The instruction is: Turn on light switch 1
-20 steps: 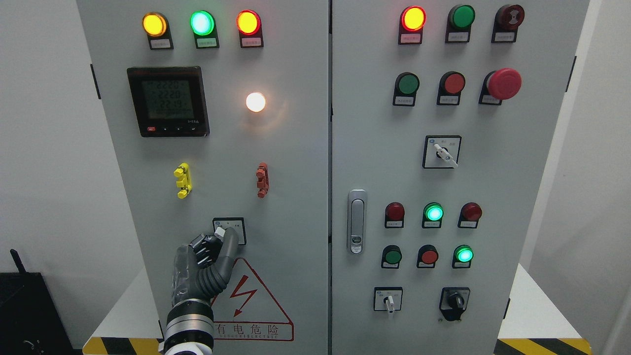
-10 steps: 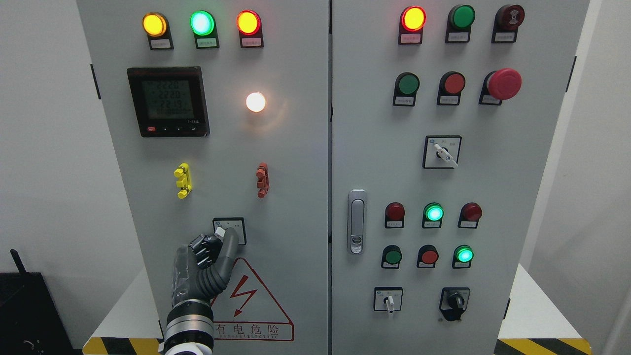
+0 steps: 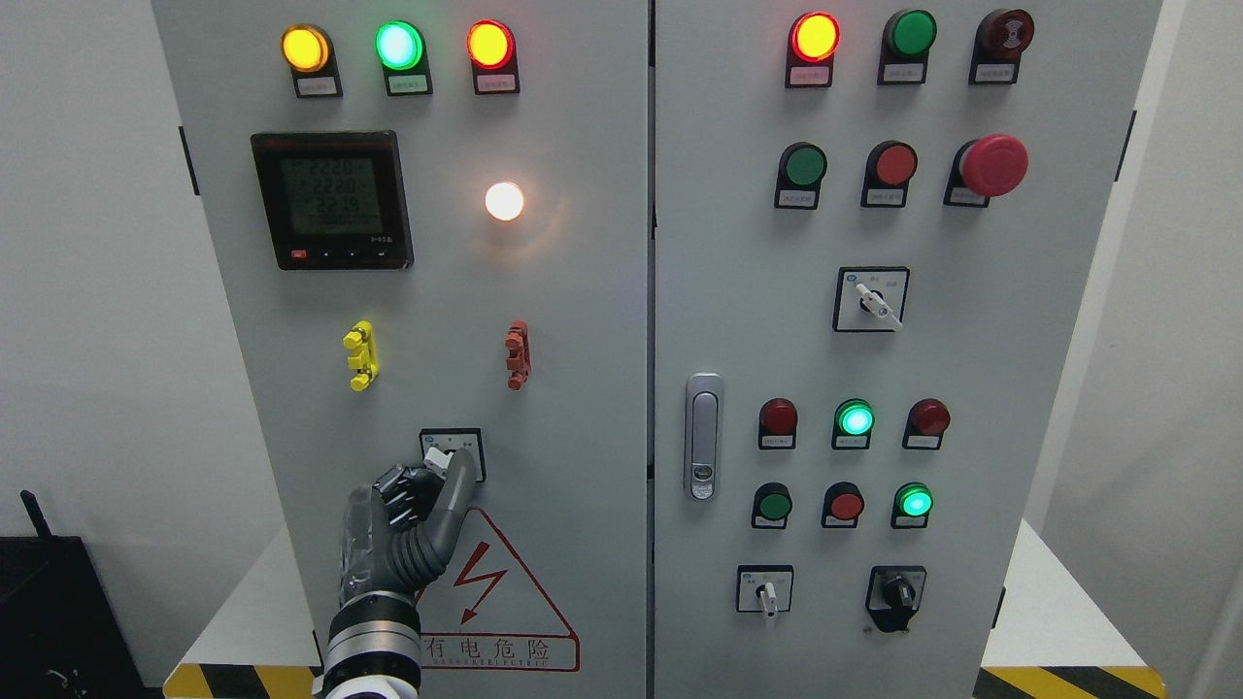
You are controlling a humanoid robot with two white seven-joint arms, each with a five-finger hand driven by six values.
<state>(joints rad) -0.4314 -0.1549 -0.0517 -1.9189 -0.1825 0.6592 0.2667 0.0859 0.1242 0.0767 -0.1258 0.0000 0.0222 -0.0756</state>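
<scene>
I see the grey cabinet (image 3: pixel 583 320) filling my view, its left door carrying the digital meter (image 3: pixel 332 200) and a lit white lamp (image 3: pixel 504 201). Below, my left hand (image 3: pixel 408 515) has its fingers (image 3: pixel 459 476) curled onto the rotary selector switch (image 3: pixel 449 453), covering its lower half, just above the red warning triangle (image 3: pixel 495 592).

Rotary switch (image 3: pixel 450 452) sits low on the left door (image 3: pixel 583 320); meter (image 3: pixel 332 200) above; lamp (image 3: pixel 504 201) right of meter.
</scene>
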